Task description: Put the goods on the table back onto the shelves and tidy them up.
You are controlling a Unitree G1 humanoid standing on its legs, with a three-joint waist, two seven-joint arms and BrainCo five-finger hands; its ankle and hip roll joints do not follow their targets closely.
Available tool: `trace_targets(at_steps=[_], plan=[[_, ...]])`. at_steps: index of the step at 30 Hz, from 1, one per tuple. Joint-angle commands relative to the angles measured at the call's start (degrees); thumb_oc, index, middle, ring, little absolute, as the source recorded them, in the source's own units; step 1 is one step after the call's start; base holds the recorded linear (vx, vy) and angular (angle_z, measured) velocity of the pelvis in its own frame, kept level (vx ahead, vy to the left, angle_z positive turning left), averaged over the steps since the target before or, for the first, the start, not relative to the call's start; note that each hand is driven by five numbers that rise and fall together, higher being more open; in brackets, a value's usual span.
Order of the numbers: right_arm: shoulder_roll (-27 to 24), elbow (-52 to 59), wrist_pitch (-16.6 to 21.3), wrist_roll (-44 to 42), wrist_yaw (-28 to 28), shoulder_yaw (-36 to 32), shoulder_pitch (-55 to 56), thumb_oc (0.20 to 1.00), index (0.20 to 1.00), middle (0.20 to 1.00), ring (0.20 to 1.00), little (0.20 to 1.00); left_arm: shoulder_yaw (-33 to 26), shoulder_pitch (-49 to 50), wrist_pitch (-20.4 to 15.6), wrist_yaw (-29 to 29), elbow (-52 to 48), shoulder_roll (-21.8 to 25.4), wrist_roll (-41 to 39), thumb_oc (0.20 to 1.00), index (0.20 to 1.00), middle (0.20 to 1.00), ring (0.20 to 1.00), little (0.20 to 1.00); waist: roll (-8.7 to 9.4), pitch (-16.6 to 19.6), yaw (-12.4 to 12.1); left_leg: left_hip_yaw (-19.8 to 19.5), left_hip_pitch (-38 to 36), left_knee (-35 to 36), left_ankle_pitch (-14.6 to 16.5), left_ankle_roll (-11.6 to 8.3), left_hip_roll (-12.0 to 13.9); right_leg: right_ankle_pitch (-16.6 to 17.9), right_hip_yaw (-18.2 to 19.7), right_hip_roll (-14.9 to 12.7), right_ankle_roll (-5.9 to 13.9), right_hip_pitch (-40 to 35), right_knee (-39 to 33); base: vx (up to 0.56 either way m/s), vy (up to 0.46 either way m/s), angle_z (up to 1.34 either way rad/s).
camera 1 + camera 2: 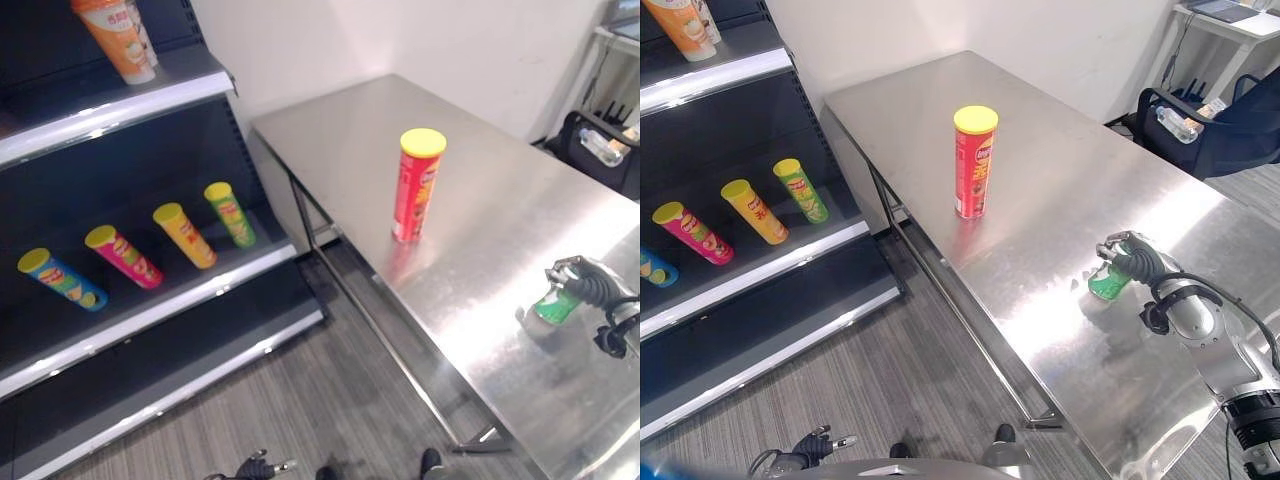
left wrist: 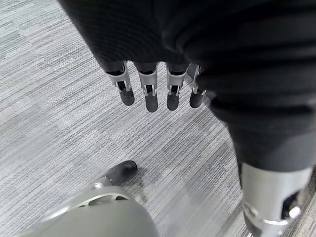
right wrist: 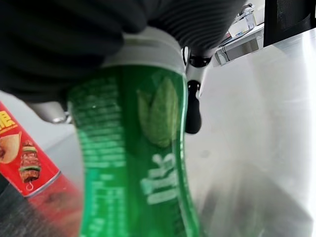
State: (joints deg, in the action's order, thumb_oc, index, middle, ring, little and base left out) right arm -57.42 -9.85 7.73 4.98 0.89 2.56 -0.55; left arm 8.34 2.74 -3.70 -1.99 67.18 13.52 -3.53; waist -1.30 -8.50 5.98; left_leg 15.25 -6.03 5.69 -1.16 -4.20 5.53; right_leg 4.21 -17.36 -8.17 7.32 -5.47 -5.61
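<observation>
Black shelving (image 1: 150,300) stands at our left, and on its middle shelf four tubes stand upright in a row: a blue tube (image 1: 62,279), a pink tube (image 1: 123,256), a yellow tube (image 1: 184,235) and a light green tube (image 1: 230,214), each with a yellow lid. On the shelf above we see an orange tube (image 1: 118,38) standing upright. Our left robot hand (image 2: 148,86) hangs over the grey striped floor (image 2: 54,98), its fingers straight and holding nothing. Further right comes the steel counter (image 1: 1060,180), where a red tube (image 1: 975,163) with a yellow lid stands upright near the middle, well apart from our right robot hand (image 1: 1130,262). That hand is closed around a green bottle (image 1: 1107,283) (the wrist view shows the fingers wrapped about its top end), and the bottle's lower end sits at the counter surface toward the near edge. Beyond the counter's far right, a dark chair (image 1: 1210,125) holds a clear bottle (image 1: 1178,124).
</observation>
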Motion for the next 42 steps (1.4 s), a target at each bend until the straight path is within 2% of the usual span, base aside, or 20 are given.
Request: trace_targets(at_steps=[1,4,7,10,12,17,20,21,24,25,29,30,33,35,36,37,39,40,41,42], plan=[[-1.10,4.94,2.16,1.04,-2.04,-4.12,-1.71,0.200,0.200,0.200,0.200,0.200,-1.00,-2.37,-0.84,-0.47,1.63,1.65,1.75,1.000,1.000,1.000,1.000,1.000,1.37,1.23,-1.07,6.74,-0.77,-0.90,-2.83,-5.03,4.42,-7.17,0.65,1.56,0.62,-1.16,3.12,-0.01,-0.044,0.01],[-1.17,7.67,2.69,0.57,-2.80,-6.53,-1.28,0.200,0.200,0.200,0.200,0.200,-1.34,-2.30,-0.84,-0.53,0.79,1.86,1.38,1.000,1.000,1.000,1.000,1.000,1.56,0.63,-1.34,5.76,0.33,-2.63,-2.95,-5.23,4.97,-7.50,1.18,2.13,0.10,-1.22,2.68,-0.04,-0.087,0.00],[-1.34,10.63,3.35,-0.26,-3.94,-7.74,-2.22,0.200,0.200,0.200,0.200,0.200,-1.50,-3.06,-1.03,-0.90,-0.42,2.18,0.33,1.000,1.000,1.000,1.000,1.000,2.36,-1.59,-2.17,2.93,6.57,-11.36,-2.10,-5.69,5.76,-8.23,1.30,2.47,-0.94,-0.99,2.64,-0.14,-0.123,0.12],[-1.53,12.92,3.44,-0.59,-4.84,-9.59,-2.13,0.200,0.200,0.200,0.200,0.200,-1.46,-4.24,-1.40,-1.29,-2.71,2.44,-1.66,1.000,1.000,1.000,1.000,1.000,3.45,-3.68,-2.83,0.28,13.95,-20.10,-5.46,-8.05,7.29,-8.49,-0.40,2.21,-1.86,-1.34,2.13,-0.12,-0.072,0.50],[-1.63,13.50,3.40,-0.15,-5.18,-10.30,-1.74,0.200,0.200,0.200,0.200,0.200,-1.56,-4.10,-1.45,-1.40,-3.24,2.34,-2.14,1.000,1.000,1.000,1.000,1.000,3.37,-3.79,-2.60,0.93,14.58,-21.39,-6.04,-8.68,8.78,-8.56,-1.27,2.31,-1.77,-1.85,1.71,0.00,0.021,0.46],[-3.13,16.85,3.84,2.53,-6.13,-10.72,-1.41,0.200,0.200,0.200,0.200,0.200,-2.23,-3.63,-1.88,-2.41,-2.33,1.58,-2.41,1.000,1.000,1.000,1.000,1.000,2.71,-1.99,-1.48,4.21,8.97,-7.37,-9.42,-9.65,16.67,-8.53,-2.52,-0.28,1.35,-1.59,1.22,0.12,0.197,0.38],[-4.01,17.85,3.93,4.11,-7.15,-11.59,-0.89,0.200,0.200,0.200,0.200,0.200,-2.46,-3.67,-1.92,-2.85,-2.64,1.65,-2.15,1.000,1.000,1.000,1.000,1.000,1.46,-0.88,-0.69,7.92,6.04,-3.40,-10.08,-9.94,17.70,-9.09,-3.53,-0.93,2.46,-1.36,1.92,0.11,0.243,0.22],[-4.42,19.26,3.75,4.67,-7.76,-13.43,-0.55,0.200,0.200,0.200,0.200,0.200,-2.42,-3.62,-1.80,-2.76,-2.81,1.61,-1.75,1.000,1.000,1.000,1.000,1.000,0.32,0.20,-0.09,9.34,5.85,-3.01,-9.17,-10.05,16.27,-8.55,-4.05,-2.49,3.18,-1.63,2.72,0.24,0.448,0.16],[-4.54,20.72,3.30,4.81,-7.81,-15.38,-0.34,0.200,0.200,0.200,0.200,0.200,-1.71,-4.28,-1.85,-2.58,-2.26,1.99,-0.48,1.000,1.000,1.000,1.000,1.000,0.35,0.72,-0.04,9.71,6.51,-4.46,-7.45,-9.34,13.76,-7.73,-4.45,-5.84,4.30,-2.18,4.36,0.15,0.325,0.35],[-4.68,22.22,3.53,4.62,-7.86,-15.87,-1.30,0.200,0.200,0.200,0.200,0.200,-1.09,-4.52,-1.97,-2.51,-2.27,2.67,0.21,1.000,1.000,1.000,1.000,1.000,0.80,0.83,-0.19,10.43,6.44,-4.69,-5.91,-8.15,11.36,-6.45,-4.19,-8.76,4.97,-1.66,6.52,0.15,0.360,0.47],[-5.38,23.86,3.84,4.44,-7.73,-15.00,-4.13,0.200,0.200,0.200,0.200,0.200,-0.66,-5.20,-2.15,-2.35,-2.29,3.84,1.02,1.000,1.000,1.000,1.000,1.000,1.60,0.84,-0.99,11.37,6.00,-3.31,-3.85,-5.35,6.89,-4.39,-3.89,-13.73,6.29,0.72,11.86,0.11,0.368,0.26],[-6.65,24.74,4.28,4.72,-7.54,-13.95,-5.83,0.200,0.200,0.200,0.200,0.200,-0.63,-5.33,-2.17,-2.40,-2.64,4.53,1.27,1.000,1.000,1.000,1.000,1.000,2.06,0.59,-1.33,11.55,5.23,-2.23,-2.86,-3.62,3.89,-0.92,-3.70,-16.94,6.50,2.64,17.03,0.13,0.457,0.14],[-7.34,26.03,4.63,4.41,-7.23,-11.95,-8.15,0.200,0.200,0.200,0.200,0.200,-0.48,-5.39,-1.82,-2.24,-3.16,5.36,1.28,1.000,1.000,1.000,1.000,1.000,2.35,0.22,-1.49,11.32,4.47,-1.29,-1.84,-2.31,1.88,0.90,-3.50,-18.50,6.26,4.59,22.44,0.08,0.243,0.25],[-9.24,26.76,4.69,4.11,-6.34,-9.63,-11.15,0.200,0.200,0.200,0.200,0.200,0.38,-6.18,-1.48,-1.96,-3.76,6.12,1.15,1.000,1.000,1.000,1.000,1.000,2.76,-0.57,-0.78,9.65,4.05,-0.75,-0.91,-1.69,1.13,-1.29,1.22,-14.03,5.00,9.02,25.01,0.08,0.161,0.20],[-9.33,26.60,4.70,4.09,-6.35,-9.26,-11.59,0.200,0.200,0.200,0.200,0.200,0.26,-6.21,-1.47,-1.95,-3.75,6.04,1.12,1.000,1.000,1.000,1.000,1.000,2.65,-0.58,-0.74,9.72,4.07,-0.78,-0.87,-1.75,1.25,-1.41,1.30,-13.92,4.90,9.15,25.13,0.01,0.055,0.22],[-10.79,26.88,4.78,3.74,-6.15,-7.21,-14.71,0.200,0.200,0.200,0.200,0.200,0.61,-6.73,-1.53,-1.94,-3.70,5.86,0.65,1.000,1.000,1.000,1.000,1.000,2.55,-1.05,-1.04,9.60,4.42,-0.69,-1.64,-1.37,1.13,-3.21,1.76,-11.09,3.73,10.41,21.37,-0.01,0.021,0.58],[-11.73,26.74,4.93,3.59,-6.29,-4.01,-18.87,0.200,0.200,0.200,0.200,0.200,0.78,-6.99,-1.52,-1.92,-3.33,5.47,0.52,1.000,1.000,1.000,1.000,1.000,2.49,-1.25,-0.89,8.76,4.34,-0.69,-1.22,-1.43,1.07,-4.00,2.50,-9.07,3.40,11.07,18.55,0.04,-0.004,0.49],[-12.48,26.44,4.74,3.56,-6.23,-2.50,-20.72,0.200,0.200,0.200,0.200,0.200,0.98,-7.11,-1.51,-1.80,-3.23,5.28,0.55,1.000,1.000,1.000,1.000,1.000,2.65,-1.37,-0.74,7.90,4.20,-0.69,-0.93,-1.45,0.75,-4.04,3.76,-7.44,3.48,11.50,15.87,0.13,-0.059,0.38],[-13.68,26.04,4.55,2.93,-6.30,0.19,-24.61,0.200,0.200,0.200,0.200,0.200,1.77,-7.55,-1.49,-1.52,-2.74,5.08,0.57,1.000,1.000,1.000,1.000,1.000,3.42,-1.91,-0.63,6.18,3.61,-0.69,-0.34,-1.32,-0.09,-3.13,8.54,-3.48,3.80,13.51,10.84,0.09,-0.056,0.56],[-13.69,25.73,4.58,2.92,-6.37,1.05,-25.54,0.200,0.200,0.200,0.200,0.200,1.51,-7.54,-1.50,-1.52,-2.73,4.99,0.57,1.000,1.000,1.000,1.000,1.000,3.34,-1.81,-0.46,6.28,3.82,-0.69,-0.50,-1.31,-0.04,-2.75,8.61,-3.38,3.73,13.62,10.49,0.17,-0.081,0.57]])
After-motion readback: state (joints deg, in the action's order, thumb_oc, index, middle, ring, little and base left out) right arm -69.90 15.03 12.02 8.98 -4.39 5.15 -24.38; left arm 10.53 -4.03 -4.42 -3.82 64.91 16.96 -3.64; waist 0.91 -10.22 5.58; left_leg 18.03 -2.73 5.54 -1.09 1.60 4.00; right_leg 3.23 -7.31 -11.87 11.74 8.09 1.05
